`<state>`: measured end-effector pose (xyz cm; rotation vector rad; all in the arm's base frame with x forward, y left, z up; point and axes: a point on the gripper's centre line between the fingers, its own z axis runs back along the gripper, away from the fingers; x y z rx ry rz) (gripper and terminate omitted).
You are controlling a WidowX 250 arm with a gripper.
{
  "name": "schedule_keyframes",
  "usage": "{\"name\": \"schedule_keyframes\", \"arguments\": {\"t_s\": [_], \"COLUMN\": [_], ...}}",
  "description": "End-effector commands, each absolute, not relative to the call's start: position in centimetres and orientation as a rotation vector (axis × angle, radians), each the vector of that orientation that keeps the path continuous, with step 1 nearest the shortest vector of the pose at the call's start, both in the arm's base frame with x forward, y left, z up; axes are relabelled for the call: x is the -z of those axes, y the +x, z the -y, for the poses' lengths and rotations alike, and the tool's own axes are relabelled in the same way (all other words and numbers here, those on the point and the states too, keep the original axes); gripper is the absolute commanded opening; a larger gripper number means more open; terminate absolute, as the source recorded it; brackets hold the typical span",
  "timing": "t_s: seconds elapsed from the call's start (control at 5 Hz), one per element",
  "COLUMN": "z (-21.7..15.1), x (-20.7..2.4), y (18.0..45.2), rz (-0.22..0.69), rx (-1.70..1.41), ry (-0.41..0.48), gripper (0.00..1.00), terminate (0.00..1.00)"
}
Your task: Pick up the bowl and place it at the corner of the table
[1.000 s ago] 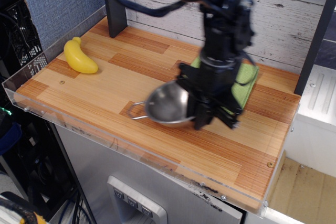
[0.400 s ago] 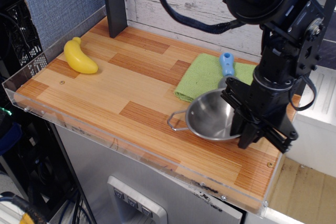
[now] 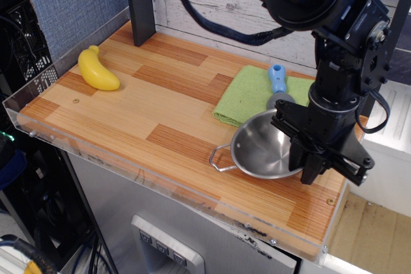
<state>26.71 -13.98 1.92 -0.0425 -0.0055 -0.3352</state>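
Observation:
The shiny steel bowl point(image 3: 260, 150) with a wire loop handle on its left sits tilted at the right part of the wooden table point(image 3: 128, 117), near the front right corner. My black gripper point(image 3: 308, 165) comes down from above and is shut on the bowl's right rim. Its fingertips are partly hidden behind the rim and the gripper body.
A green cloth point(image 3: 253, 94) lies behind the bowl with a small scoop with a blue handle point(image 3: 278, 85) on it. A yellow banana point(image 3: 97, 70) lies at the far left. A dark post point(image 3: 139, 1) stands at the back. A clear acrylic rim point(image 3: 160, 181) edges the table.
My gripper has carried the bowl from the table's middle to the right, then a little further toward the front right corner. The scoop on the cloth came into view.

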Motion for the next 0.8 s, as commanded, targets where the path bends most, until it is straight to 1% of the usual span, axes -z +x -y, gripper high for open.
{"name": "schedule_keyframes", "arguments": {"t_s": [0.0, 0.2, 0.4, 0.6], "z": [12.5, 11.7, 11.3, 11.4], "x": [1.3, 1.8, 1.3, -0.2], "y": [20.3, 20.1, 20.3, 20.6], "rz": [-0.167, -0.206, -0.217, -0.202], "rx": [0.186, 0.204, 0.217, 0.244], "ry": [-0.096, -0.103, -0.121, -0.129], "gripper": [0.0, 0.0, 1.0, 1.0], "terminate": [0.0, 0.0, 0.0, 0.0]}}
